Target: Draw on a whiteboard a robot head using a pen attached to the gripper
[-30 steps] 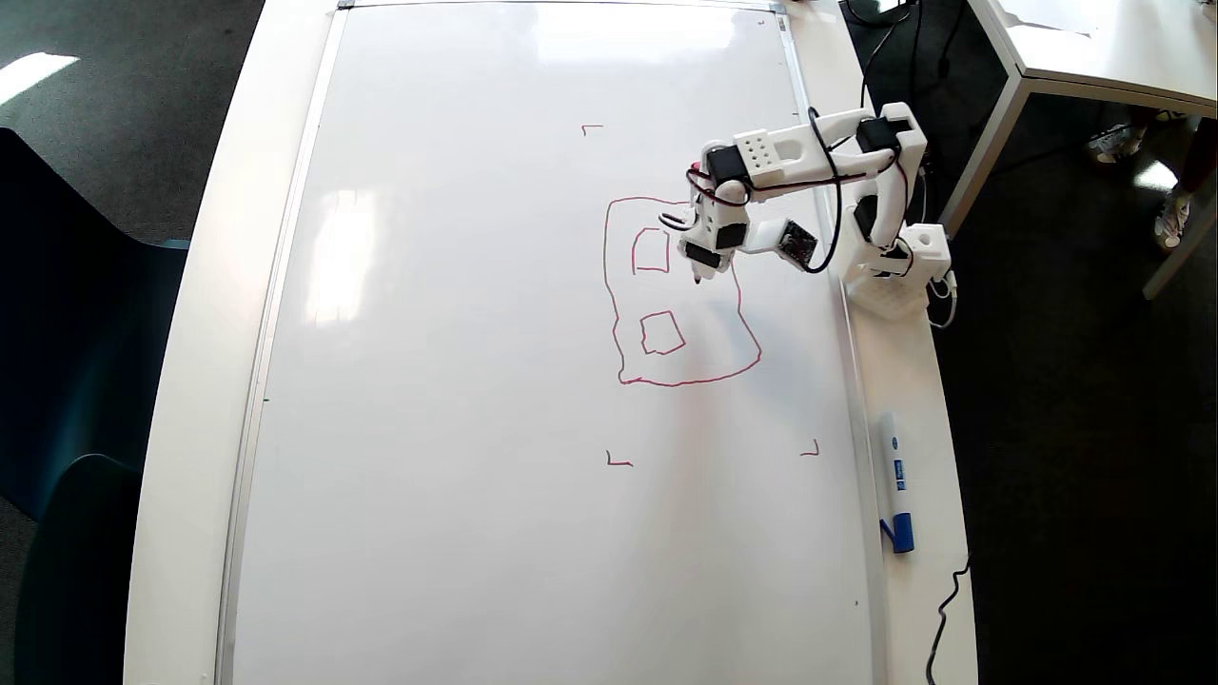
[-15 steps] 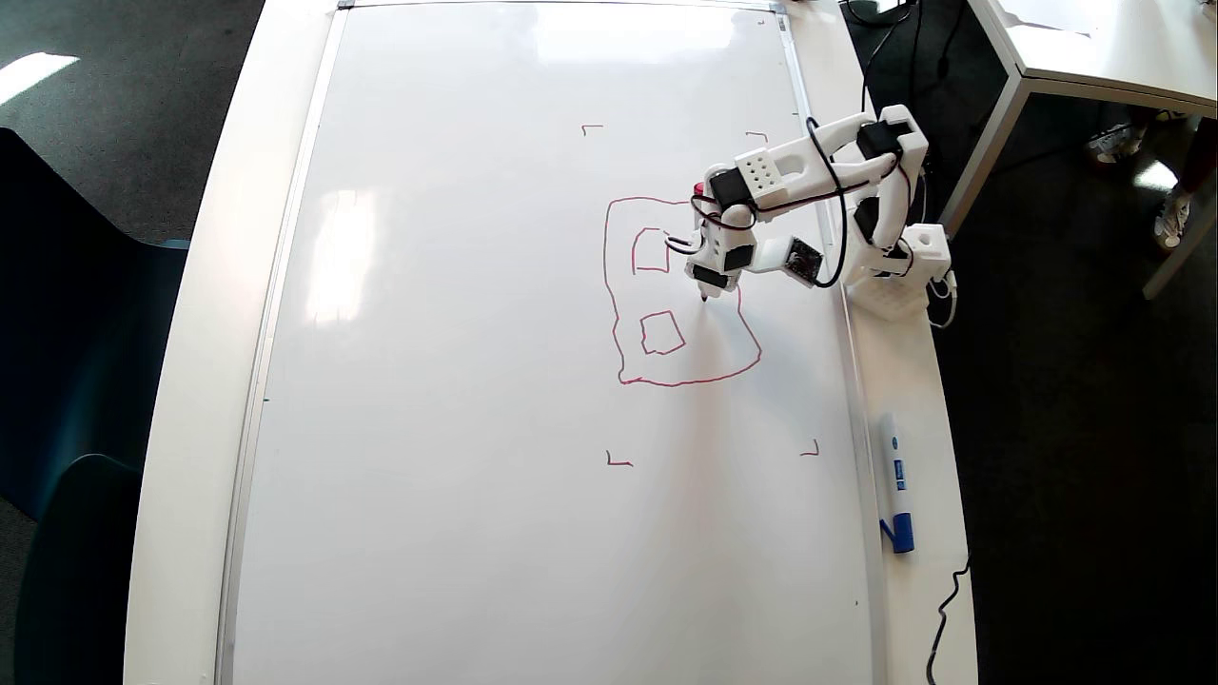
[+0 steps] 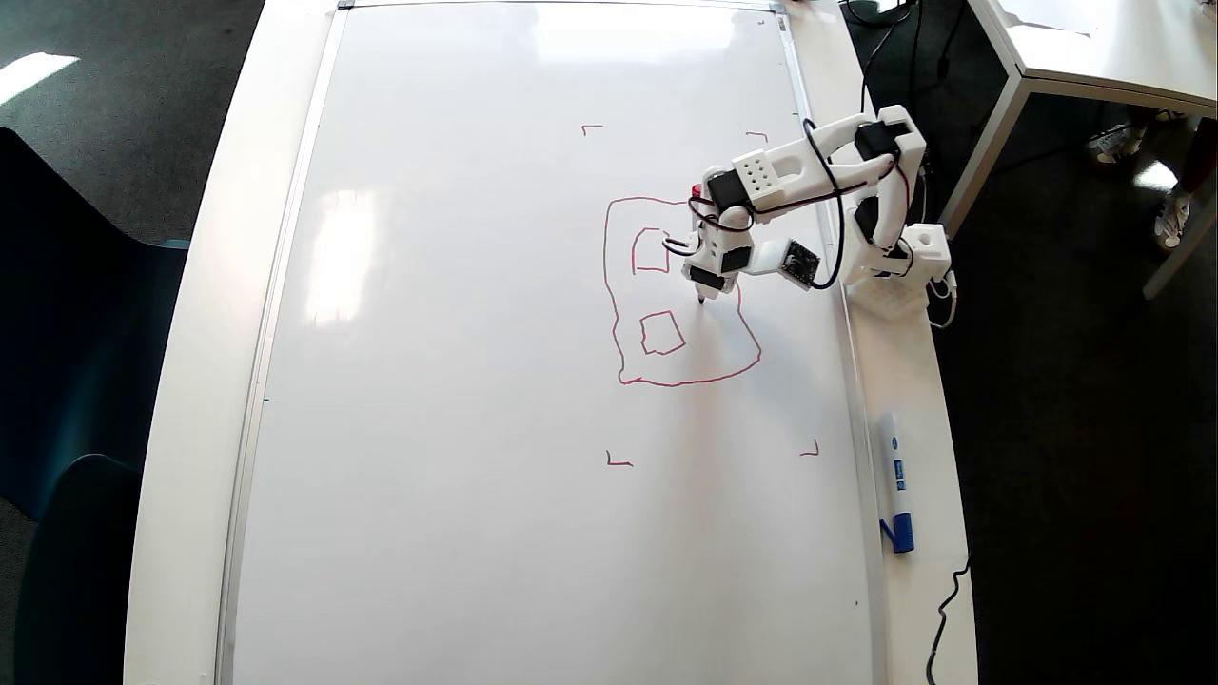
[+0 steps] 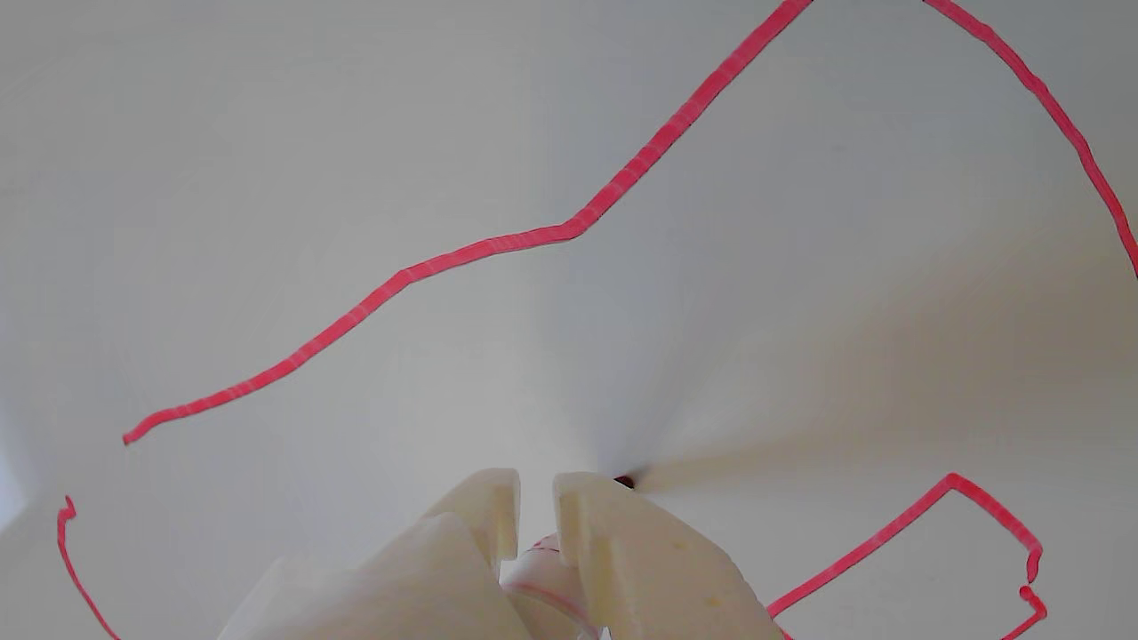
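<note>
the whiteboard (image 3: 457, 381) is a large glossy white rectangle with a thin silver frame, lying flat on a white counter (image 3: 186, 400) and covering most of it in the overhead view; soft window glare sits on its left and top. small red corner marks (image 3: 618, 461) box in a patch on its right half. inside that patch is the robot head (image 3: 628, 376), so far a wobbly red outline with rounded corners and two small rough squares stacked along its left side, one above the other. the line is thin and a little shaky.

just right of the squares, the pincer (image 3: 702, 285) points down at the board inside the outline. it is white printed plastic with black servos and looping black cables. the pen (image 3: 701, 297) runs through it, its dark tip at the board surface between the two squares and a little to their right, its red back end showing above the wrist. in the wrist view the two cream plastic fingers (image 4: 622, 551) stand close together, clamped on the pen (image 4: 542, 578), with only a narrow slit between their ends and the tip (image 4: 625, 482) meeting the board beside its shadow.

the arm folds back to the right: the forearm rises from the wrist to a high elbow, then drops to the base (image 3: 894, 276), which is fixed on the counter strip beyond the frame. lower on that strip lies a white marker with a blue cap (image 3: 896, 495), well apart from the drawing.
</note>
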